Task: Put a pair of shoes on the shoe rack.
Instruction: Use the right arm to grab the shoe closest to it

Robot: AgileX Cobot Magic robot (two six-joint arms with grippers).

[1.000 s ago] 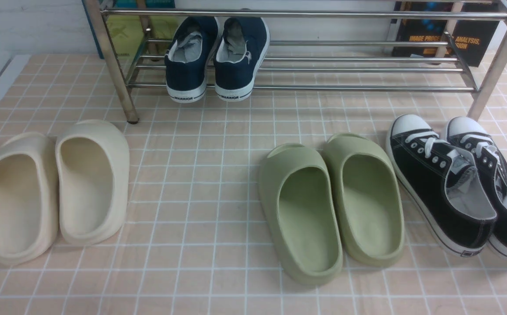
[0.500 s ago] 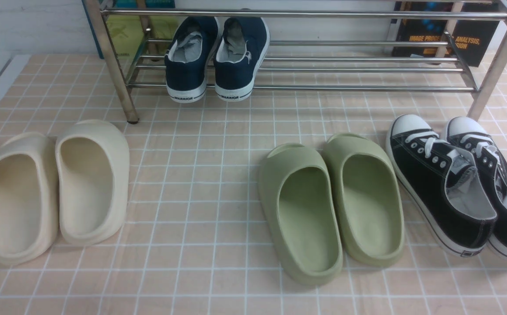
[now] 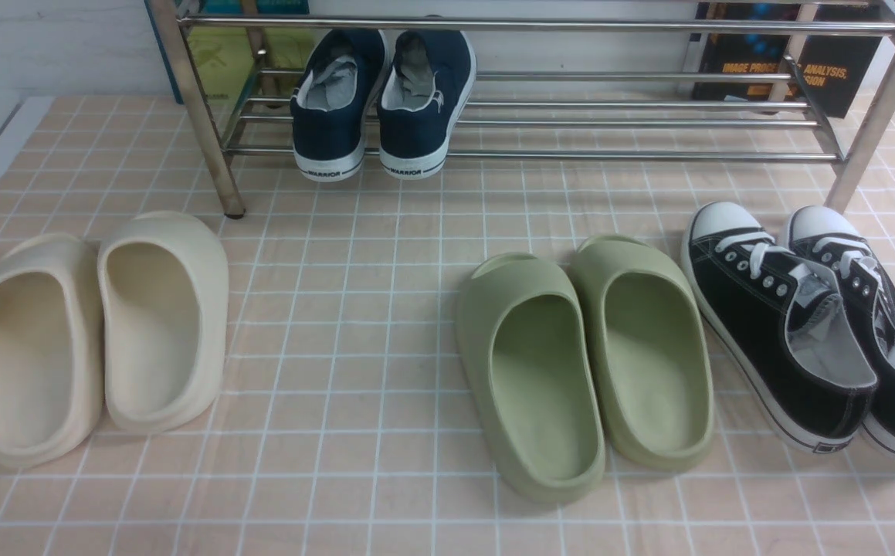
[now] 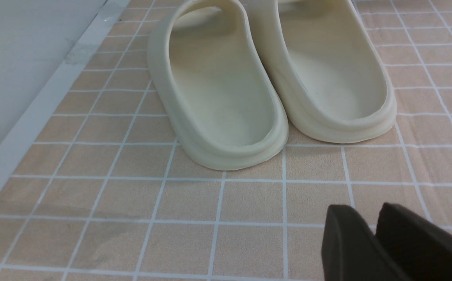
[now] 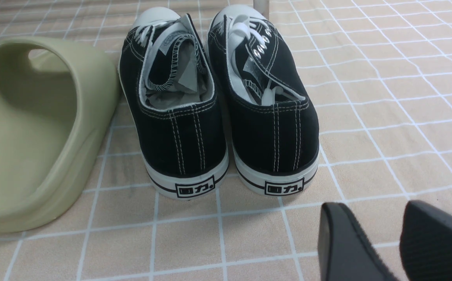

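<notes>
The pair of shoes, two black lace-up sneakers with white toe caps, stands on the tiled floor at the right (image 3: 771, 324), toes toward the shoe rack (image 3: 571, 154). In the right wrist view their heels (image 5: 179, 105) face my right gripper (image 5: 372, 210), which hovers a short way behind them, open and empty. My left gripper (image 4: 364, 210) hangs over bare tiles behind a pair of cream slides (image 4: 218, 89). Its fingertips stand a narrow gap apart with nothing between them. Only the tips of my left gripper show in the front view, at the bottom left corner.
Navy slip-on sneakers (image 3: 374, 100) sit on the rack's lower rods at the left. Green slides (image 3: 532, 371) lie just left of the black sneakers, nearly touching them. Cream slides (image 3: 161, 316) lie at the far left, near the floor's white edge (image 4: 34, 117). Books (image 3: 787, 69) lean behind the rack.
</notes>
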